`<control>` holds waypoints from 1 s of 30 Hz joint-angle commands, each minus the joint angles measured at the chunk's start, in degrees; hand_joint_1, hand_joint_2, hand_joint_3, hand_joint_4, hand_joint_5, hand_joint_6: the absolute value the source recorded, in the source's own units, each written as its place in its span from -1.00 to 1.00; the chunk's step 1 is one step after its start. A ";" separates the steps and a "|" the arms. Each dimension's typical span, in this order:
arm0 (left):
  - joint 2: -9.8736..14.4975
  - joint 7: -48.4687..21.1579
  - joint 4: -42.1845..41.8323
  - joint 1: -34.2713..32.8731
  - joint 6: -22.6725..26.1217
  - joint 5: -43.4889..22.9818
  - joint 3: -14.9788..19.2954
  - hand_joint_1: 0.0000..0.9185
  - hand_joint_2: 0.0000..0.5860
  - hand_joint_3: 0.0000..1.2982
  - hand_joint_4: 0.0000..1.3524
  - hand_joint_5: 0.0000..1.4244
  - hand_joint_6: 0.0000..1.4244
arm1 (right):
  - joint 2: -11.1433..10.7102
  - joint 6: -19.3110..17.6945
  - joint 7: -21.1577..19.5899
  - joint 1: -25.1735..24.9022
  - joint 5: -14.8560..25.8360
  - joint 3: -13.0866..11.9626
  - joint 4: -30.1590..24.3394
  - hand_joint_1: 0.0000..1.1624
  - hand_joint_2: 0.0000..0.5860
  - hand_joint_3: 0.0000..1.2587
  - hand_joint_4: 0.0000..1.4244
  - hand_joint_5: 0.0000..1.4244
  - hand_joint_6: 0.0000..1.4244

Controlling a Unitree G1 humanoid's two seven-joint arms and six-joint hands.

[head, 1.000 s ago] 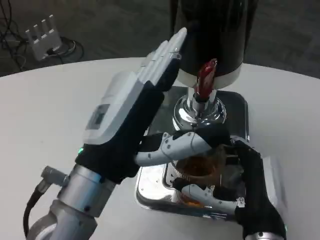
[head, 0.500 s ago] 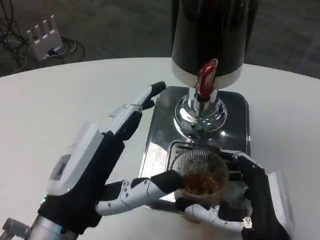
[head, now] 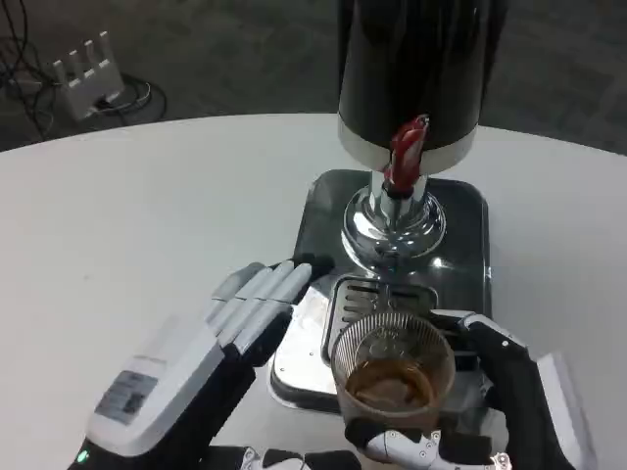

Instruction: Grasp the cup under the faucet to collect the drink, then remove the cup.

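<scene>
A clear plastic cup (head: 394, 372) holding brown drink is held up over the near edge of the chrome drip tray (head: 323, 211), in front of the faucet's red lever (head: 404, 149). My right hand (head: 500, 411) grips the cup from its right and near side, fingers wrapped around its base. The black dispenser (head: 421, 69) stands on a chrome foot behind it. My left hand (head: 206, 362) hovers at the tray's left front corner, fingers straight and together, holding nothing.
The white round table (head: 127, 215) stretches to the left and far side. A white router with cables lies on the floor beyond the table's far left edge.
My left hand has dropped from up by the dispenser's lever down toward the tray's near left corner. The cup in my right hand has come toward me, away from under the faucet.
</scene>
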 commanded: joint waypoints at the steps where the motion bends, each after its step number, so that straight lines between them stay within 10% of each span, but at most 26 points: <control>1: 2.04 0.16 -0.60 1.62 -0.68 2.42 0.90 -1.00 -0.84 -1.00 -1.00 -1.00 -1.00 | -0.10 -3.45 0.03 1.34 0.36 0.04 -2.61 0.71 -0.70 0.15 0.16 0.46 0.72; 14: 6.45 -0.96 -4.85 5.99 -0.12 8.13 1.52 -1.00 -0.86 -1.00 -1.00 -1.00 -1.00 | -2.03 -3.14 5.01 3.05 1.88 -2.24 -8.16 0.71 -0.70 0.16 0.16 0.46 0.73; 30: 5.57 -1.28 -12.11 11.81 5.38 14.05 3.23 -1.00 -0.75 -1.00 -1.00 -1.00 -1.00 | -1.84 -1.43 9.81 4.77 2.12 -3.91 -13.74 0.70 -0.70 0.15 0.16 0.46 0.74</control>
